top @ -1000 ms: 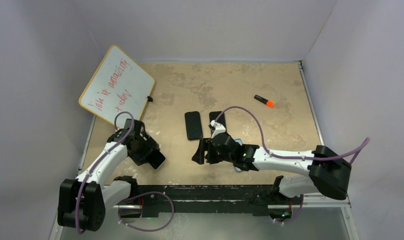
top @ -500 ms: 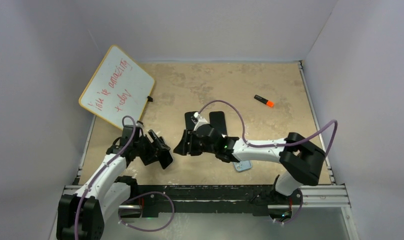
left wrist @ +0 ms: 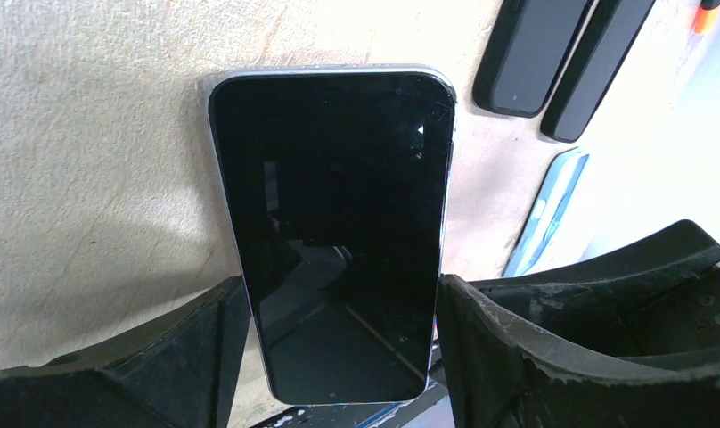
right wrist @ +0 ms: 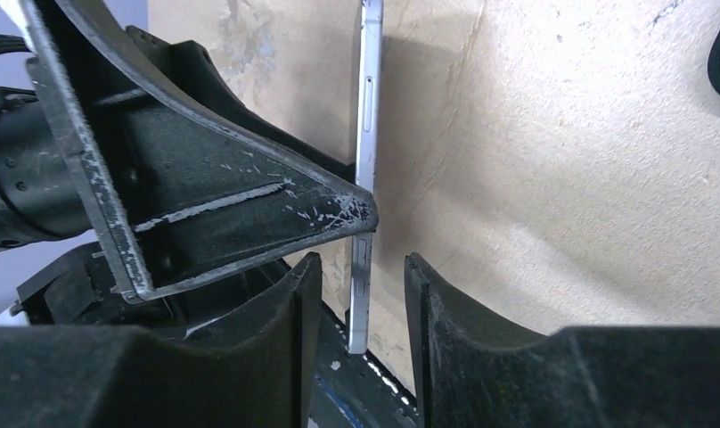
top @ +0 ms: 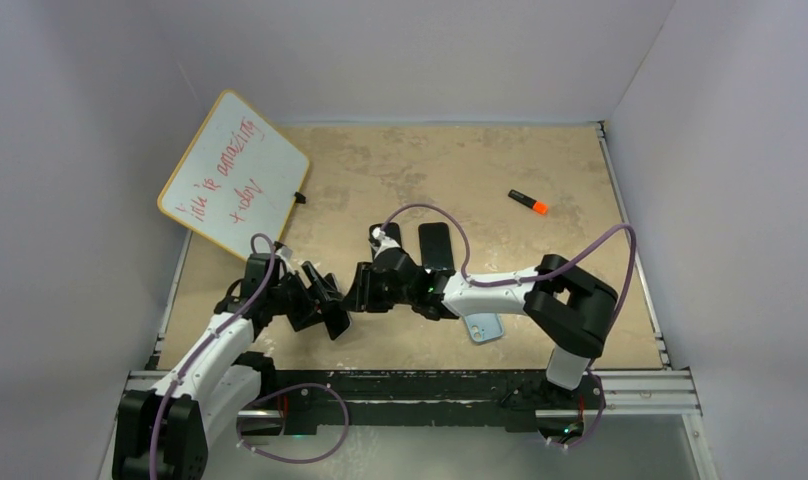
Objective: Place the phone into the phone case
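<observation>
— since you're nearer, where's the phone [left wrist: 334, 223] right now?

— pinched in the left gripper [top: 332, 316], one finger pressed on each long edge, dark glass showing, silver rim. it's over the near left part of the table [top: 480, 170]; whether it touches the top i can't tell.

— and the right gripper [right wrist: 363, 260]?

— stretched across to the same spot. its two fingers stand on either side of the phone's thin edge, a sliver of gap on both sides, so parted, nothing clamped. one left finger [right wrist: 249, 214] lies against the phone's long edge close by.

— the cases?

— two black cases [left wrist: 535, 53] lie flat side by side further back, near the middle, the right arm's wrist over part of one. a light blue thing [top: 485, 327] lies under the right arm; case or phone, i can't say.

— anything else?

— a whiteboard [top: 235, 175] with red writing propped at the far left, and an orange marker [top: 528, 202] towards the far right.
</observation>
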`<state>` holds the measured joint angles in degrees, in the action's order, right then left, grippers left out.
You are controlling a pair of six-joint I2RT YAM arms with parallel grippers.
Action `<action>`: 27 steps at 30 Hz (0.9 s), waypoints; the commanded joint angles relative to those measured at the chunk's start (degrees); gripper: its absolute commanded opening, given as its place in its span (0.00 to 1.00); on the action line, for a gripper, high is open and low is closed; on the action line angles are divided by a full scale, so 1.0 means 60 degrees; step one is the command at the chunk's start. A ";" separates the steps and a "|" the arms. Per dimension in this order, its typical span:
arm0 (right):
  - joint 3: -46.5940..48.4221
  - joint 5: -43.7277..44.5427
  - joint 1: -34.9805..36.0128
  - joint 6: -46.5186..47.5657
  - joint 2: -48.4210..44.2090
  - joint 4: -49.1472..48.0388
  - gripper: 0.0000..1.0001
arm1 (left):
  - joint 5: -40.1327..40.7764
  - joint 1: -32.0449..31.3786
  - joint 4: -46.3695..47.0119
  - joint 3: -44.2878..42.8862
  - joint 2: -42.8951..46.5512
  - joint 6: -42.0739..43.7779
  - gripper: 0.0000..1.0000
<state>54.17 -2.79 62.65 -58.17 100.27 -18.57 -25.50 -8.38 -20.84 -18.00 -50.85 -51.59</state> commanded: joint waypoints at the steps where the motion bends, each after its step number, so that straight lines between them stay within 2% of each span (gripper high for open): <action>1: 0.0297 -0.0136 0.0115 -0.0228 -0.0001 0.0154 0.39 | -0.0453 -0.0039 0.0595 0.0011 0.0255 0.0048 0.26; 7: 0.0245 -0.0250 0.0189 -0.0251 0.0117 0.0100 0.30 | -0.0531 -0.0047 0.0602 -0.0002 0.0299 0.0037 0.26; 11: 0.0216 -0.0275 0.0206 -0.0246 0.0114 0.0035 0.15 | -0.0690 -0.0039 0.0634 -0.0031 0.0359 0.0096 0.27; 13: 0.0208 -0.0220 0.0206 -0.0174 0.0094 0.0033 0.02 | -0.0977 -0.0046 0.0775 -0.0031 0.0324 0.0277 0.34; 14: 0.0221 -0.0189 0.0207 -0.0108 0.0078 0.0075 0.00 | -0.1150 -0.0039 0.0783 -0.0056 0.0271 0.0331 0.40; 17: 0.0251 -0.0185 0.0202 0.0267 -0.0053 0.0188 0.00 | -0.1646 -0.0039 0.0797 -0.0250 0.0107 0.0597 0.57; 21: 0.0106 -0.0275 0.0183 0.0359 -0.0427 0.0745 0.00 | -0.1626 -0.0039 0.0199 -0.0854 0.0078 0.1147 0.77; 27: -0.0726 0.0618 0.0177 0.0667 -0.2106 0.1751 0.00 | -0.2601 -0.0040 0.0135 -0.1526 0.0490 0.1714 0.83</action>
<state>52.93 -3.27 63.48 -56.84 95.50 -13.58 -32.99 -8.43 -23.14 -21.87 -50.68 -45.21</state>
